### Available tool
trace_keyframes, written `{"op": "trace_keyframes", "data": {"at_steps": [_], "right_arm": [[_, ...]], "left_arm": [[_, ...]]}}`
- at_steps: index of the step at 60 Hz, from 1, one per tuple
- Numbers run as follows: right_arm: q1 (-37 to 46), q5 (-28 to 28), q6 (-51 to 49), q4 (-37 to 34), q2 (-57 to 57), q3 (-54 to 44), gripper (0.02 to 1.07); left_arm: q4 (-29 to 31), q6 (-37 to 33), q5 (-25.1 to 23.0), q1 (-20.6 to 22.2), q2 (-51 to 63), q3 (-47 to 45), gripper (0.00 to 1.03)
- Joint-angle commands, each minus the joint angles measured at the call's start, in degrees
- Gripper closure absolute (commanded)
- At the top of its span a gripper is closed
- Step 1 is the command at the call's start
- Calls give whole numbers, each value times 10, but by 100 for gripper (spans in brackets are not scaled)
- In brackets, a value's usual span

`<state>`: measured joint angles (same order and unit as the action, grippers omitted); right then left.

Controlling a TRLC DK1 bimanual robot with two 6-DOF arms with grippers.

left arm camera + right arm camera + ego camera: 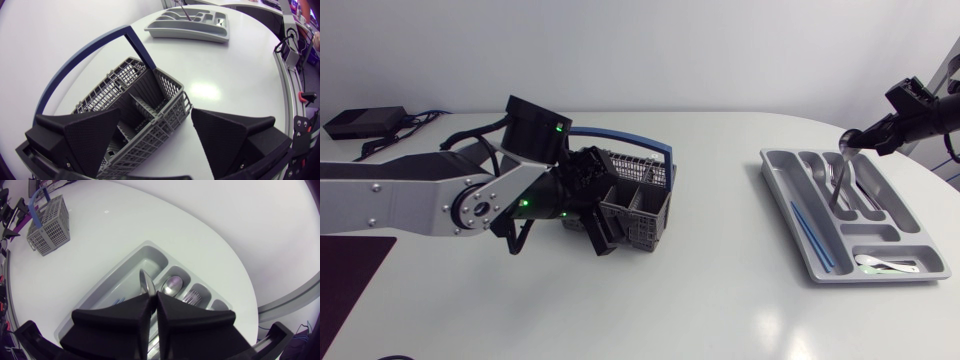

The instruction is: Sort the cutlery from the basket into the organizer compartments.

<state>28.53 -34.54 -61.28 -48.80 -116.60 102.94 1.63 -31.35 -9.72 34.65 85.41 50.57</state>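
Fingers of right arm pinch spoon over organizer (left fingers gape at basket).

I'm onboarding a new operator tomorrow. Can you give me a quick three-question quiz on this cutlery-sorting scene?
1. True or false: the right gripper is shut on a spoon over the organizer.
2. Where is the open left gripper? A) over the organizer B) at the basket C) resting on bare table
3. Fill in: the basket's handle is coloured ____.
Key: 1 true; 2 B; 3 blue.
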Motion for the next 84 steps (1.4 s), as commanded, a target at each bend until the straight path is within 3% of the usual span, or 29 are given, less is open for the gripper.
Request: {"op": "trace_keyframes", "data": {"at_steps": [1, 42, 58, 84], "right_arm": [[-7, 2, 12, 12, -21, -16, 102], [-31, 37, 42, 25, -117, 64, 102], [-32, 47, 77, 72, -144, 70, 102], [-30, 56, 99, 89, -189, 103, 102]], "left_arm": [[0, -9, 4, 4, -14, -5, 6], [0, -11, 4, 3, -14, -6, 6], [0, -11, 4, 5, -13, -5, 6], [3, -11, 8, 7, -12, 0, 6]]}}
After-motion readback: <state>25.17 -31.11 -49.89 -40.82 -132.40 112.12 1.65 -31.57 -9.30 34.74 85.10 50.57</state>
